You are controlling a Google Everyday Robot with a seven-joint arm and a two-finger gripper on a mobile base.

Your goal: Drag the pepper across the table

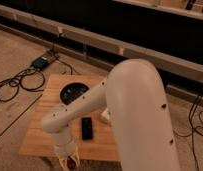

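The table, a small square bench with a pale honey plank top, stands on a speckled floor beside a dark wall. The white robot arm enters from the right foreground and reaches down over the bench's near edge. The gripper hangs at that near edge, roughly at its midpoint, pointing downward. Whether its fingers are spread or pressed together cannot be told.

The pepper, a small dark red-brown item, appears at the gripper tip, at the near edge of the bench. Whether the gripper touches it cannot be told.

A flat black rectangular slab lies on the planks near the bench centre, its long side running from the far edge toward the near edge, apart from the gripper. A round dark plate sits toward the far edge, partly covered by the arm. A small white object lies just beside the slab, against the arm.

Black cables and a dark box lie on the floor beyond the far left corner.
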